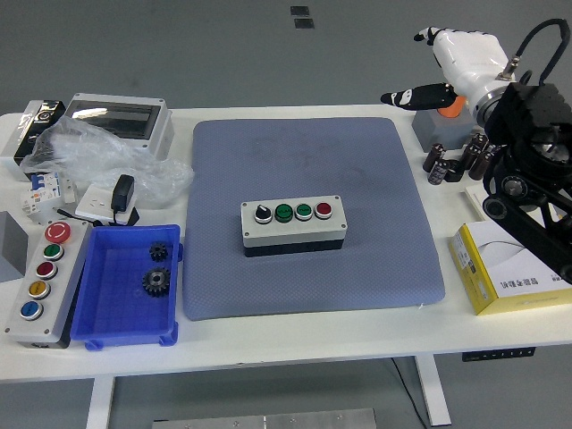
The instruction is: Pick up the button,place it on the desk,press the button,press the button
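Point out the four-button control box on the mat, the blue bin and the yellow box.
four-button control box (pixel 293 227), head view, grey top face.
blue bin (pixel 100 286), head view, bare floor.
yellow box (pixel 509 277), head view, white top face.
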Robot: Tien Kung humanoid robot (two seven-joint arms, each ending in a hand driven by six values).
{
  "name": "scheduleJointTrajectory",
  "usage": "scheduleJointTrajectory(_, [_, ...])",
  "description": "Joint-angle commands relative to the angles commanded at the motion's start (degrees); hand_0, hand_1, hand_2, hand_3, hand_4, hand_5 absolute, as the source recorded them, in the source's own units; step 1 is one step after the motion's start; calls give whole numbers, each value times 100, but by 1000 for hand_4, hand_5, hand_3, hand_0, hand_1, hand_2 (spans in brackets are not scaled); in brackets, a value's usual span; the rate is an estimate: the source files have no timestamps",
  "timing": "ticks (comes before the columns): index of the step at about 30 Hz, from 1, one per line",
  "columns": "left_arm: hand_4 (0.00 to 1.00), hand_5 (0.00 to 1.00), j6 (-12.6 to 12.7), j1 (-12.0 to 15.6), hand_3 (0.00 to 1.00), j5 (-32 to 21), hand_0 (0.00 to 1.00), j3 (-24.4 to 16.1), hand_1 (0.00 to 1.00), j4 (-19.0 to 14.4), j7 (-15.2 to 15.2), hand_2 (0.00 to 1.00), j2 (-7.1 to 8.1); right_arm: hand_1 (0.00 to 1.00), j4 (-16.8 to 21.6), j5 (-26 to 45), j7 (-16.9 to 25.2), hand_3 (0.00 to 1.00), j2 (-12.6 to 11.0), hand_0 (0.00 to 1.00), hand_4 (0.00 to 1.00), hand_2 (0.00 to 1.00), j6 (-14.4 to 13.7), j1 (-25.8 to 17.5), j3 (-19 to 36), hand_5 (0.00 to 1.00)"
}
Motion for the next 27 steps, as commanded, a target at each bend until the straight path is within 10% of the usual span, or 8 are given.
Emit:
scheduleJointTrajectory(6, [684, 347, -3, -7, 644, 22, 664, -20, 694, 0, 4, 623, -5, 766, -25, 82, 196, 837, 11, 851, 998, 784, -418, -131, 117, 671])
scheduleJointTrajectory(19, [708, 340, 2, 9, 649, 30, 665, -23, 694, 7, 10, 625, -49, 726, -505, 2141, 2296, 801, 363, 804, 998, 758, -2543, -691, 860, 676])
scheduleJointTrajectory(20, [708, 340, 3, 8, 649, 31, 665, -23, 694, 7, 9, 625, -51, 460, -524, 2281, 2429, 756, 379, 659, 998, 554, -2659, -714, 882, 534])
scheduleJointTrajectory(25, [708, 340, 5, 14, 649, 27, 665, -20, 694, 8, 7, 625, -55, 460, -630, 3014, 3091, 756, 449, 659, 998, 554, -3079, -823, 931, 534])
scheduleJointTrajectory(26, [714, 340, 5, 15, 650, 27, 666, -20, 694, 8, 7, 625, -55, 287, -648, 3135, 3198, 598, 458, 375, 949, 315, -3106, -838, 932, 342])
scheduleJointTrajectory(27, [714, 340, 6, 15, 650, 29, 666, -23, 694, 8, 7, 625, -55, 287, -667, 3281, 3316, 598, 467, 375, 949, 315, -3128, -853, 932, 342])
